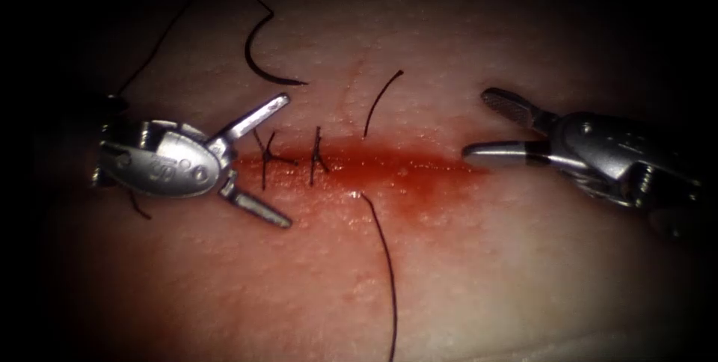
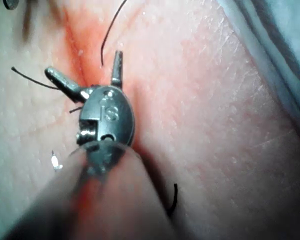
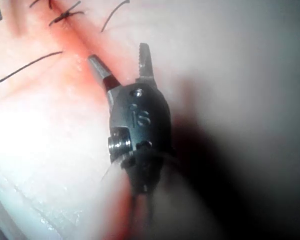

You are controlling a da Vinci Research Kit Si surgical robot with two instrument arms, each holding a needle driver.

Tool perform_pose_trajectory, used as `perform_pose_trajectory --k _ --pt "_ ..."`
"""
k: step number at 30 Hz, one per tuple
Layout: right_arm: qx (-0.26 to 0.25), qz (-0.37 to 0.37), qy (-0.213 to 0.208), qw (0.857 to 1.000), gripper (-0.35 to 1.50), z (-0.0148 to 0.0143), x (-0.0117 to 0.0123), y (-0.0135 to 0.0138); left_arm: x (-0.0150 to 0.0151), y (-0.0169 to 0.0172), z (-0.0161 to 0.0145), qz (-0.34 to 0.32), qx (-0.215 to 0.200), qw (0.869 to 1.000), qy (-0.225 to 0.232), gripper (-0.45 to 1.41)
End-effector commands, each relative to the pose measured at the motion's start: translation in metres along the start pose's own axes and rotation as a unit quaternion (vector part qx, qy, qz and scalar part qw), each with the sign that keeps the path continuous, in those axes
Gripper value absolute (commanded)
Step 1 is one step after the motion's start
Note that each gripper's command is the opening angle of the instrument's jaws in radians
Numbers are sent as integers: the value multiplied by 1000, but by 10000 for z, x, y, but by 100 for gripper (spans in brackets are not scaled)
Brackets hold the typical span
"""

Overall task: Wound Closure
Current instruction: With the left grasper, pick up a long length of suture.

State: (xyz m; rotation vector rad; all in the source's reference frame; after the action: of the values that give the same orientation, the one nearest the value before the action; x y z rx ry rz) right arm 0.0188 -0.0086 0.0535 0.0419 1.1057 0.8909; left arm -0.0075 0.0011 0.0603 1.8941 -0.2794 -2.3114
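The left arm's silver two-jawed tool has its jaws spread wide and holds nothing, at 9 o'clock of the red horizontal cut in the pale pink tissue. The right arm's silver tool, at 3 o'clock, is also spread and empty. The dark curved needle lies free on the tissue at 11 o'clock. Black thread leaves the cut toward 6 o'clock.

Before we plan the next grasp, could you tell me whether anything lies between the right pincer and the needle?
The left pincer and right pincer are open, holding nothing. The needle lies on the tissue above the cut's left end. A loose thread crosses between.
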Motion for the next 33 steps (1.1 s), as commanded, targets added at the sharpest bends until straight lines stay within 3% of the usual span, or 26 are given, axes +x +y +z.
perform_pose_trajectory --k 1,5,10,17,21,33 --pt "2 0 0 1000 128 3 -3 -4 -1 5 7 10 -2 1000 2 27" --pt "2 0 0 1000 130 0 -3 -8 10 16 11 15 4 1000 -10 31" --pt "3 0 1 1000 131 -5 -3 -12 26 34 17 37 -11 999 -18 64" --pt "3 0 1 1000 131 -6 -4 -12 34 72 37 72 -53 996 -28 89" --pt "3 -1 1 1000 130 -5 -4 -12 45 88 51 107 -72 991 -18 94" --pt "4 -6 1 1000 121 -3 -15 -13 73 107 75 161 -88 983 29 86"
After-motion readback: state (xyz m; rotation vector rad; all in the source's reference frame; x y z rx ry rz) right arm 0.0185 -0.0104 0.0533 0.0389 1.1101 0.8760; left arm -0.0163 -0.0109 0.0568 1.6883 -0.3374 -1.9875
